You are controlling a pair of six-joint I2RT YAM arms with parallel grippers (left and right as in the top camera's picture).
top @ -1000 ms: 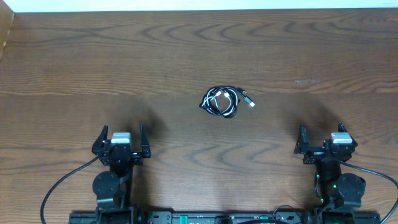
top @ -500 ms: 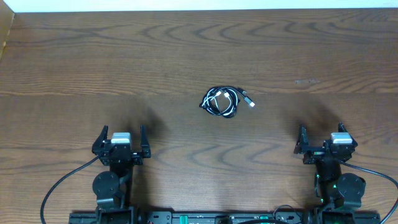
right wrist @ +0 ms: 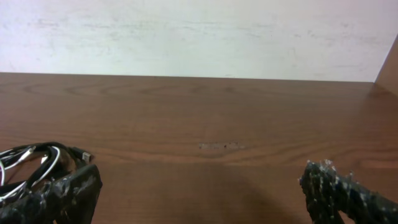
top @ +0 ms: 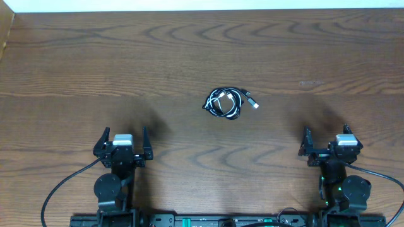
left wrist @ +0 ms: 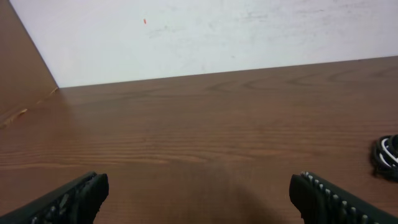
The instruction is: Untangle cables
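Overhead gives me the whole layout. The cables point(top: 225, 103) lie as one small coiled bundle a little above the middle of the frame, on the wooden table point(top: 95, 63), well apart from both arms. From up there I count two cords in the coil, one black and one white, looped through each other. One silver plug end point(top: 254, 103) pokes out at the bundle's right.

The left gripper point(top: 124, 133) sits at lower left and the right gripper point(top: 327, 132) at lower right, two in all. Each has its jaws spread wide with nothing between them. One thick black wire point(top: 60, 189) curves out from the left gripper, and a second black wire point(top: 379, 173) from the right gripper.

The left wrist view adds what overhead cannot: a white wall point(left wrist: 217, 31) behind the far table edge and a wooden side panel point(left wrist: 18, 74) at upper left. Its two fingers point(left wrist: 68, 199) stand at the bottom corners, far apart, with only table between them. The bundle is just a sliver cut off at the right edge of that frame.

The right wrist view shows more of the coil, at lower left, partly behind the finger in that corner. There I can make out black loops and white strands, and the plug too. It also shows a faint scuff point(right wrist: 222, 146) on the wood near mid-frame.
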